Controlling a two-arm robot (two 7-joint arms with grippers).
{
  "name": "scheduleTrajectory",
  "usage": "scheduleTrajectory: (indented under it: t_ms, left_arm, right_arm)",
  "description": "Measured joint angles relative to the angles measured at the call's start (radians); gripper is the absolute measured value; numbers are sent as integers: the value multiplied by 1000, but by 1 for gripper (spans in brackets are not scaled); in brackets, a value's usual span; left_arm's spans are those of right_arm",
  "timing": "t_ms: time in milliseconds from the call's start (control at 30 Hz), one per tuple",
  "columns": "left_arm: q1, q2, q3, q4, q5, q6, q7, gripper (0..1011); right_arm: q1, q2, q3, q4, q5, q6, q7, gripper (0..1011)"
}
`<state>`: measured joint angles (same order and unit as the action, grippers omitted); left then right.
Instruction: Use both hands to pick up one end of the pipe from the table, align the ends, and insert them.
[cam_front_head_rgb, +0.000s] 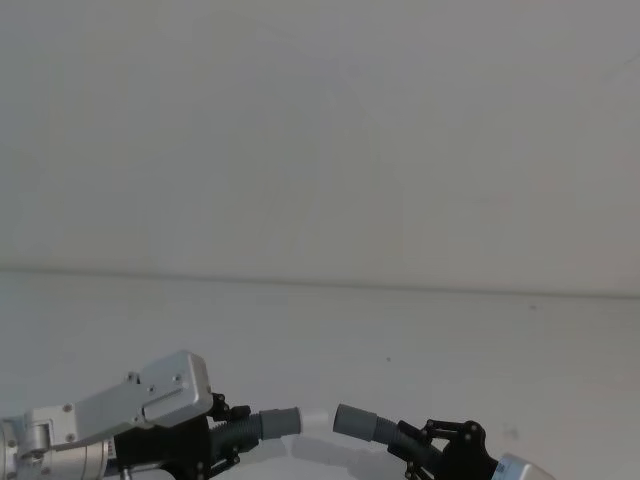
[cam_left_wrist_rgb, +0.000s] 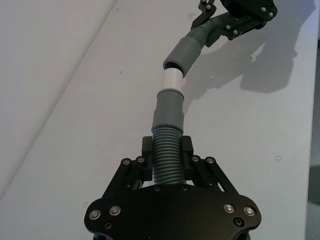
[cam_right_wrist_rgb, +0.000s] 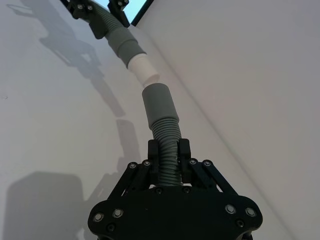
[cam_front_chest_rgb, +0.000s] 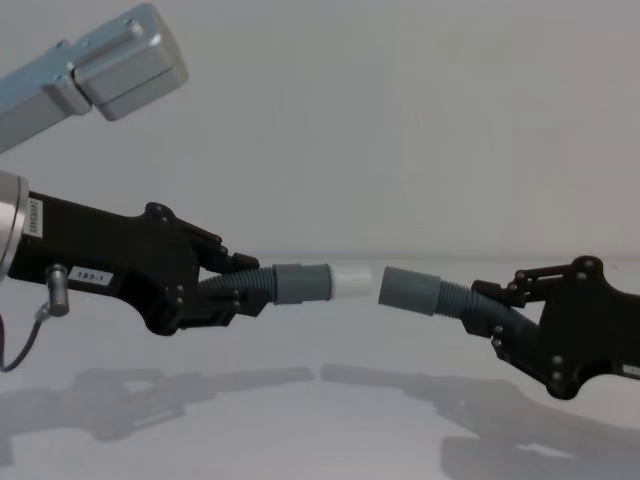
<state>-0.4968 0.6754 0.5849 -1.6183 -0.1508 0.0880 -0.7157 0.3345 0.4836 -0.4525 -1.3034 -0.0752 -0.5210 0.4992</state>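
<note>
Black, silver-screwed jaws; boxy silver left arm housing (cam_front_chest_rgb: 125, 55); small white label (cam_front_chest_rgb: 92, 275).

Dark-grey ribbed pipe (cam_front_chest_rgb: 300, 282) with a white tip (cam_front_chest_rgb: 352, 281); plain white table (cam_front_head_rgb: 400, 340).

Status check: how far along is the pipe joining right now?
Done: left gripper holds the tipped hose piece, right gripper the cuffed hose piece, both above the table. In hand: alignment; the white tip faces the wide cuff, just short of its mouth, at a slight angle. Left: line them up and insert.

White-tipped pipe (cam_front_chest_rgb: 285, 283), wide-cuffed pipe (cam_front_chest_rgb: 450, 296) — facing, nearly meeting, midair
</note>
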Motion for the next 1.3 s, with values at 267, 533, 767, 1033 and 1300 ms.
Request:
scheduleTrajectory:
  t_ms: [267, 533, 767, 1033, 1300]
  left_arm:
    - [-5, 0, 8, 0, -2, 7, -1, 292]
    - [-8, -2, 12, 1, -1, 12, 2, 292]
    - [-16, -5, 16, 7, 3, 13, 1, 292]
    - [-34, -6, 25, 18, 4, 7, -17, 292]
    - [-55, -4, 36, 30, -2, -1, -48, 292]
  right_arm:
    - [4, -3, 4, 4, 7, -6, 2, 213]
    - [7, -1, 4, 7, 13, -25, 11, 214]
    - [13, 8, -2, 19, 12, -68, 25, 214]
    - [24, 17, -8, 45, 4, -112, 35, 214]
    - [33, 18, -10, 62, 2, -130, 40, 213]
